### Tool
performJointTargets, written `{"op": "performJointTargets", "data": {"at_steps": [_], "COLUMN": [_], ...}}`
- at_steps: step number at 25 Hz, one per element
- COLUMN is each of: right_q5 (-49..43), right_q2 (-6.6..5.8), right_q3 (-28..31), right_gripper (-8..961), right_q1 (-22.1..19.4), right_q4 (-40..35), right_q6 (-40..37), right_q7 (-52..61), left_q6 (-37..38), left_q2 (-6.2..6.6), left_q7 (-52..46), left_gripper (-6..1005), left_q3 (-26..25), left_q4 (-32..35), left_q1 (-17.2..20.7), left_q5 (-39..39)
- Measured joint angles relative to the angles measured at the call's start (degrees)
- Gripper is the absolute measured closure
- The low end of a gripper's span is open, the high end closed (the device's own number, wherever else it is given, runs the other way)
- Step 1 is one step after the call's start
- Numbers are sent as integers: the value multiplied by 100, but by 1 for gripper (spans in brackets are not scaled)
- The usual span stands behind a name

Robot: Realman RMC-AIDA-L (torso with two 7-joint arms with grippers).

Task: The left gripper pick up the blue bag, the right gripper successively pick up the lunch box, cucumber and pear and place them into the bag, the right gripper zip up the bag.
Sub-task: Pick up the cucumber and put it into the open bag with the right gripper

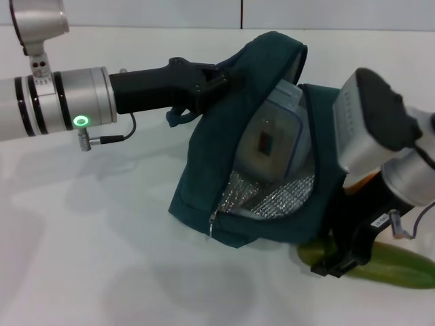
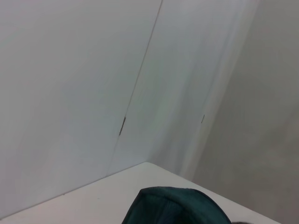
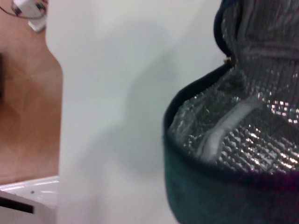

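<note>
A: Left gripper [image 1: 216,80], black two-fingered claw on a silver wrist with a green light: state?

B: Clamped together on the top edge of the blue bag [image 1: 224,136], a dark teal boxy fabric bag. It holds that edge up, so the bag's mouth gapes open.

A: Bag contents?

B: One lunch box [image 1: 282,139], clear rectangular plastic with a bluish rim and a small sticker. It stands tilted on edge inside the bag, against the silver quilted lining [image 1: 272,197]. The bag's zipper is undone; its metal pull [image 1: 213,224] hangs at the bag's lower front corner.

A: Right gripper?

B: Right gripper [image 1: 336,265], black linkage claw on a silver-grey arm, sits low just beside the bag's right side, over the cucumber [image 1: 387,265], a long green smooth one lying on the white table [image 1: 88,272] next to the bag. Its fingers are apart.

A: Wrist views?

B: Left wrist view shows only the bag's top [image 2: 175,205]. Right wrist view shows the bag's open rim and lining [image 3: 233,144].
</note>
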Motion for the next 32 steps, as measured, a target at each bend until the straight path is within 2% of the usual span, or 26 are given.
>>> {"op": "performJointTargets", "data": {"at_steps": [5,15,32], "right_q5": [253,818,1789], "right_q2": [-8,-23,-26], "right_q3": [757,2091,3690], "right_gripper": [378,381,386], "right_q1": [-130,-709,-1199], "right_q4": [-111,-796,-595], "right_q6": [-383,-666,-759], "right_q7": [-310,-833,-1514], "left_q6": [0,0,0], "left_q2": [5,26,20], "left_q7": [1,1,203], "left_gripper": [958,958,958], "left_q3": [0,0,-9], "left_q4": [0,-25,-7], "left_q1": [12,40,87], "left_q5": [0,-9,-88]}}
